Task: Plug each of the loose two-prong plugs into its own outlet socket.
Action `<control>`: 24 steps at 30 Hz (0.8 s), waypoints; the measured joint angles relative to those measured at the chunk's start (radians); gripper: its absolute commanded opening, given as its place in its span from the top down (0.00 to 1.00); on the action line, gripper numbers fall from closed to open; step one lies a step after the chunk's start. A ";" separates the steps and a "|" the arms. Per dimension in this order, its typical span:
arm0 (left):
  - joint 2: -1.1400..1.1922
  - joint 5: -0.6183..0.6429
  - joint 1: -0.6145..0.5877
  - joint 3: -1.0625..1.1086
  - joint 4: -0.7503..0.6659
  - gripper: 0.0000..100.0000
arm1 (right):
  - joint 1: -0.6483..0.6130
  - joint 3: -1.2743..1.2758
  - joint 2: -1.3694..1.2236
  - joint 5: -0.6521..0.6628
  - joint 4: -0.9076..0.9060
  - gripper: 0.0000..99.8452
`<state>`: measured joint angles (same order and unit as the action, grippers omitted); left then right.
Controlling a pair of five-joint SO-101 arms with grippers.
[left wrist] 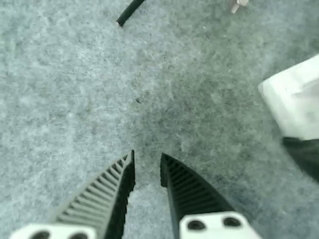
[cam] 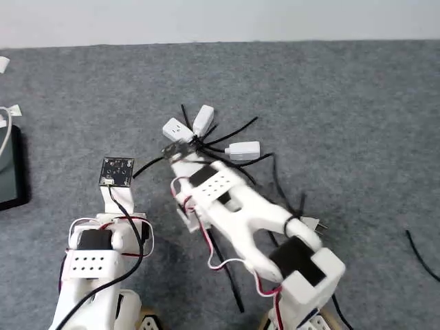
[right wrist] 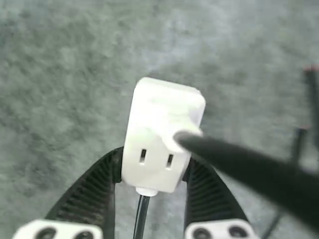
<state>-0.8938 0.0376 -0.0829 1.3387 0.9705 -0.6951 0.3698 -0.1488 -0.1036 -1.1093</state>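
In the right wrist view my right gripper (right wrist: 154, 160) is shut on a white outlet socket (right wrist: 164, 124), one finger on each side, its two slots facing the camera. A black cable (right wrist: 239, 162) crosses in front of it. From above, that gripper (cam: 180, 148) sits at a cluster of three white sockets (cam: 177, 129), (cam: 203, 118), (cam: 244, 149) with tangled black cables. A loose two-prong plug (cam: 313, 222) lies beside the right arm. My left gripper (left wrist: 147, 162) hovers over bare carpet, slightly open with nothing between its fingers.
The table is covered in grey carpet (cam: 357, 110). A dark tablet-like device (cam: 10, 172) lies at the left edge. A black cable end (cam: 414, 245) lies at far right. A cable tip (left wrist: 130, 11) and a white block (left wrist: 294, 99) lie beyond my left gripper.
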 measured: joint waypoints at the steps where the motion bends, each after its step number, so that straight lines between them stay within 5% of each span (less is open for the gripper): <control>1: 0.000 0.000 0.000 0.000 0.000 0.98 | 0.020 0.014 0.041 0.020 -0.012 0.99; 8: 0.000 0.000 0.000 0.000 0.000 0.98 | 0.262 0.057 0.514 0.190 -0.255 0.99; 15: 0.000 0.000 0.000 0.000 0.000 0.98 | 0.830 0.135 0.898 0.327 -0.384 0.99; 24: 0.003 -0.005 0.097 0.000 0.000 0.98 | 1.571 0.354 0.881 0.497 -0.005 0.99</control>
<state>-0.8907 0.0330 0.0138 1.3387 0.9705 0.8761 0.7242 0.7319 0.3936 -1.1139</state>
